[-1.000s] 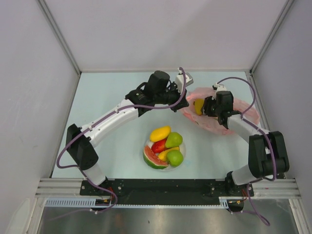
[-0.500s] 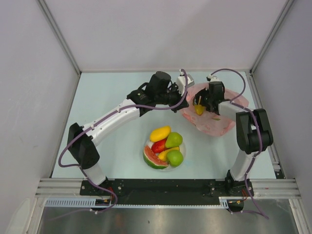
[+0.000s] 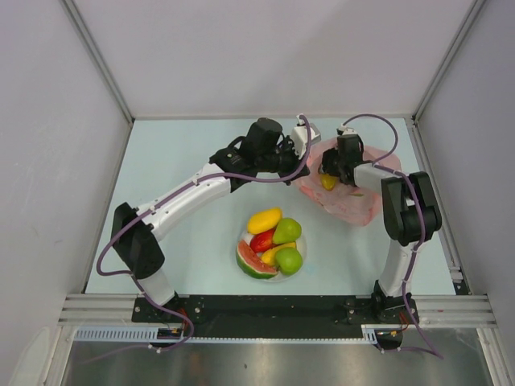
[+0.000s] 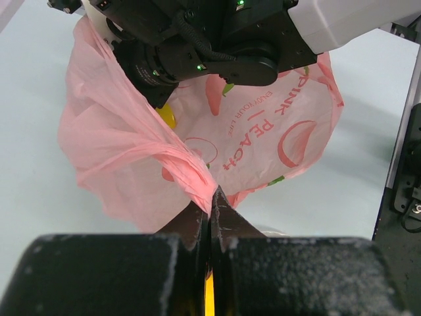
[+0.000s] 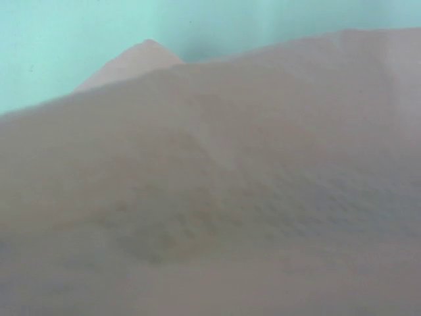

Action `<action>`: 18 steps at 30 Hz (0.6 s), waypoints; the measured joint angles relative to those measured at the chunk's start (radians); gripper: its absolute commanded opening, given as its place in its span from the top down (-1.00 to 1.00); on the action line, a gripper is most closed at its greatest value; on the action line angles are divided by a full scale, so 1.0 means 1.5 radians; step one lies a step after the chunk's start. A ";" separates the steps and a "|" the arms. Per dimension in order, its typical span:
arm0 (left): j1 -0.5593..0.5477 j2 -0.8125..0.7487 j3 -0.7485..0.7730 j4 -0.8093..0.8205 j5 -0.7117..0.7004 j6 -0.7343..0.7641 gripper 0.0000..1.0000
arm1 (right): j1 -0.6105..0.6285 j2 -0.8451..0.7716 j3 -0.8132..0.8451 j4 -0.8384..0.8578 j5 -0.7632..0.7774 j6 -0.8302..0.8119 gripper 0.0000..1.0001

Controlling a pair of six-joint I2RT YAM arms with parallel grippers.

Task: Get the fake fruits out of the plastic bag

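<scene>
The pink plastic bag (image 3: 362, 201) lies at the back right of the table. My left gripper (image 3: 307, 153) is shut on a bunched fold of the bag's rim (image 4: 200, 178) and holds it up. My right gripper (image 3: 331, 170) reaches into the bag's mouth, just above a yellow fruit (image 3: 328, 182); its fingers are hidden by the film. In the left wrist view the right gripper's black body (image 4: 197, 59) fills the opening and the yellow fruit (image 4: 168, 117) peeks out below it. The right wrist view shows mostly blurred pink film.
A bowl (image 3: 302, 241) near the front middle holds a yellow-orange mango (image 3: 265, 219), a red mango (image 3: 261, 240), two green pears (image 3: 287, 230), a watermelon slice (image 3: 253, 263) and a yellow piece (image 3: 278, 252). Grey walls close in the table on three sides.
The right arm has folded upright, and its gripper has slid left and back, deeper into the bag's mouth. The left arm and bag rim have stayed put.
</scene>
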 measured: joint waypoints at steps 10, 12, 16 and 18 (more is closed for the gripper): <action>0.000 0.001 0.000 0.001 -0.008 0.005 0.99 | -0.002 -0.030 0.013 -0.044 -0.034 -0.028 0.53; 0.000 0.002 0.000 0.001 -0.010 0.005 0.99 | -0.003 -0.068 0.013 -0.074 -0.056 -0.042 0.59; 0.000 0.014 0.004 0.003 -0.011 0.003 1.00 | 0.003 -0.185 0.018 -0.148 -0.103 -0.079 0.65; 0.001 0.026 0.011 0.004 -0.010 -0.002 0.99 | 0.007 -0.239 0.025 -0.175 -0.121 -0.097 0.66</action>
